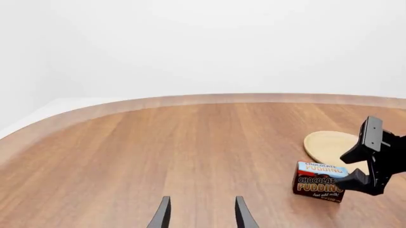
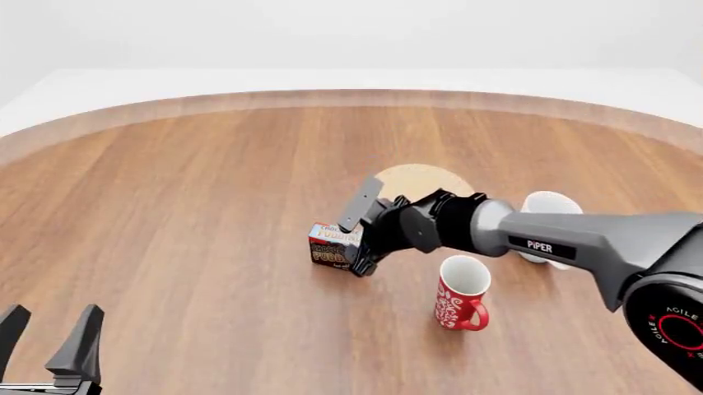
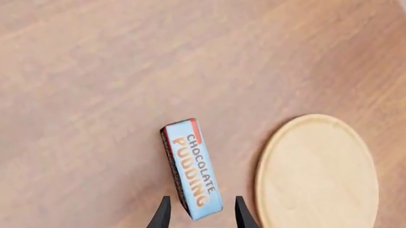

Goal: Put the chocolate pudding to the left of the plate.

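A: Left wrist view first. What shows?

B: The left claw (image 1: 201, 213) has its two dark fingers spread, nothing between them, over the brown wooden bench (image 1: 159, 152). Further off, the dark brown chocolate pudding carton with the light blue top band (image 1: 319, 181) stands on the bench just beside the flat round light-tan wooden plate (image 1: 330, 146), with the right claw (image 1: 364, 183) at the carton.

A: And the front view?

B: The carton (image 2: 332, 244) sits left of the plate (image 2: 421, 179), near it. The right claw (image 2: 363, 247) reaches it from the right. A red patterned mug (image 2: 462, 292) and a white mug (image 2: 546, 216) stand nearby. The left claw (image 2: 49, 341) is low on the left, well apart.

A: Right wrist view?

B: The fingers (image 3: 163, 213) straddle the carton's near end (image 3: 192, 168); spread, I cannot tell if they touch it.
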Tool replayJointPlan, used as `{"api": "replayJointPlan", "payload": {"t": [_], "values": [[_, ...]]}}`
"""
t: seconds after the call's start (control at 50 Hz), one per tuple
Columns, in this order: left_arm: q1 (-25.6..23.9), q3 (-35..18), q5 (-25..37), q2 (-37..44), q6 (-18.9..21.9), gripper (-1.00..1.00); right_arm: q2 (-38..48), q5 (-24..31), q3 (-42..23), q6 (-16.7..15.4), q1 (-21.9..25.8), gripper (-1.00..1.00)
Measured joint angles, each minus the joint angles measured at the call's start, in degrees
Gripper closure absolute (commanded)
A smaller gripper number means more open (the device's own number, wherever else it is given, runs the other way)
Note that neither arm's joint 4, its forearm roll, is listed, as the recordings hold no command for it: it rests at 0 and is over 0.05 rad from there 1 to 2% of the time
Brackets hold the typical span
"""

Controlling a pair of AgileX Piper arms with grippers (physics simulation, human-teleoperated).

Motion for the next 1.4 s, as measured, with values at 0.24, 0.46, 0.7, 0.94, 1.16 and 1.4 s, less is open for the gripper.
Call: {"api": "replayJointPlan", "payload": {"t": [0.24,0.46,0.7,0.94,1.16,1.4], "values": [[0.0,0.0,0.0,0.0,0.0,-1.0,0.7,-0.57,0.01,0.52,0.19,-1.0],[0.0,0.0,0.0,0.0,0.0,-1.0,1.52,-1.13,-0.06,0.9,0.25,-1.0],[0.0,0.0,0.0,0.0,0.0,-1.0,2.38,-1.66,-0.02,1.48,0.5,-1.0],[0.0,0.0,0.0,0.0,0.0,-1.0,2.43,-2.33,-0.22,0.46,0.36,1.0],[0.0,0.0,0.0,0.0,0.0,-1.0,1.92,-2.87,0.57,-0.07,0.53,1.0],[0.0,0.0,0.0,0.0,0.0,-1.0,-0.47,-3.28,2.13,0.15,1.03,1.0]]}}
